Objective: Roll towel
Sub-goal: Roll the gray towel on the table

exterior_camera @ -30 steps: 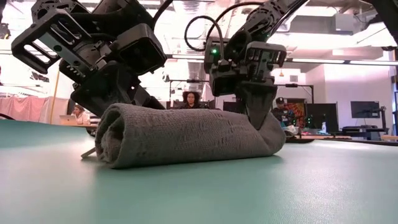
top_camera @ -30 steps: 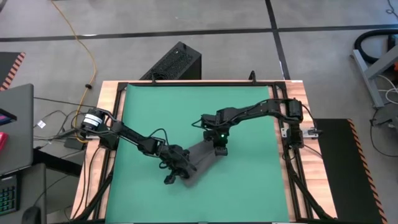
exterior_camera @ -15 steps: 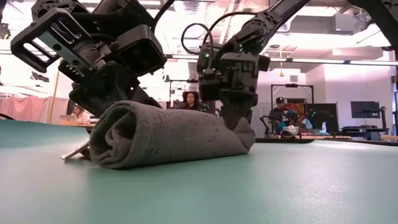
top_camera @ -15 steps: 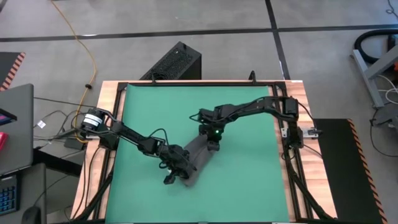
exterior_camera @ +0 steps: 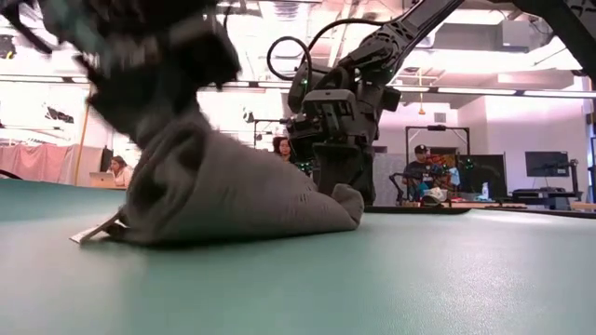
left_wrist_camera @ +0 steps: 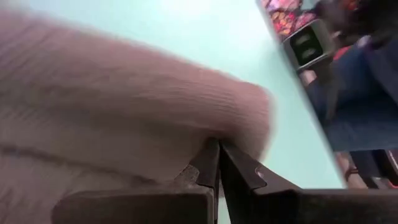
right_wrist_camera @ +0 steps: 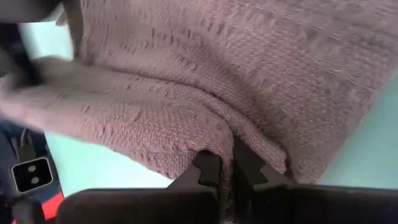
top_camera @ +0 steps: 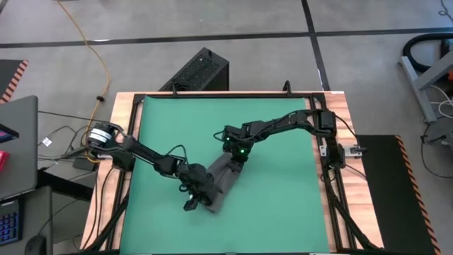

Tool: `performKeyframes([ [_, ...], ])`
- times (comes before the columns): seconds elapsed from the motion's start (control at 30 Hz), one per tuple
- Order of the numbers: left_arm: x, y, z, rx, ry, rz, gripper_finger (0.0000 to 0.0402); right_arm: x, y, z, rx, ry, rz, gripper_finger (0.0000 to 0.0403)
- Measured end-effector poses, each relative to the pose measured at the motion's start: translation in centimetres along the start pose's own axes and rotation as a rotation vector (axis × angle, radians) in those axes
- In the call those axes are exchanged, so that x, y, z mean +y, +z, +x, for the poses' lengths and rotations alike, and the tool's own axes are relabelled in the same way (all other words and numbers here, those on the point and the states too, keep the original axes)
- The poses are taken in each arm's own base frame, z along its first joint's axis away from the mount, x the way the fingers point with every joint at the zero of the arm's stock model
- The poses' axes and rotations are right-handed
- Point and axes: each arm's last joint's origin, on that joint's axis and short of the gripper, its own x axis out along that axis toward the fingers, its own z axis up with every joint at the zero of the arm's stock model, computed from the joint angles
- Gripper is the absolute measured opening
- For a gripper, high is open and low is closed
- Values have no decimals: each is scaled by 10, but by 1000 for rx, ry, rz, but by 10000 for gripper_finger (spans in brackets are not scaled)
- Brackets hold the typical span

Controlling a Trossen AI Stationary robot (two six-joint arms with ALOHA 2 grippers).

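the towel [top_camera: 218, 180] lies bunched into a loose roll on the green mat [top_camera: 283, 205], a little toward the mat's near edge and roughly midway between its left and right edges. in the low view the towel [exterior_camera: 223, 200] is a grey mound, higher at one end and tapering to a low tip at the other, with a small white tag [exterior_camera: 88, 234] flat on the mat at its taller end. the left gripper [top_camera: 195, 198] is at the towel's near end, and its fingers [left_wrist_camera: 214, 168] are pressed together with the cloth right against their tips. the right gripper [top_camera: 237, 157] is at the far end, its fingers [right_wrist_camera: 214, 171] pinched on a fold of the towel [right_wrist_camera: 186, 81]. people sit at desks in the room behind the table.
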Motion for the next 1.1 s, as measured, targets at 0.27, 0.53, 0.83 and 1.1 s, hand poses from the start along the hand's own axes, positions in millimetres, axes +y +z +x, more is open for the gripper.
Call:
performKeyframes([
  [0.27, -37, 38, -59, -281, 169, 56, 0, -1, 0, 1, -15, -37, 15, 25],
  [0.53, -64, 52, -83, -415, 302, 163, 0, -2, 0, 2, -15, -42, 16, 25],
  [0.83, -85, 13, -43, -91, 473, 362, 0, -3, 2, 1, -28, -38, 11, 25],
  [1.1, -64, -3, -20, 15, 614, 330, 0, -3, 3, 1, -40, -32, 5, 25],
])
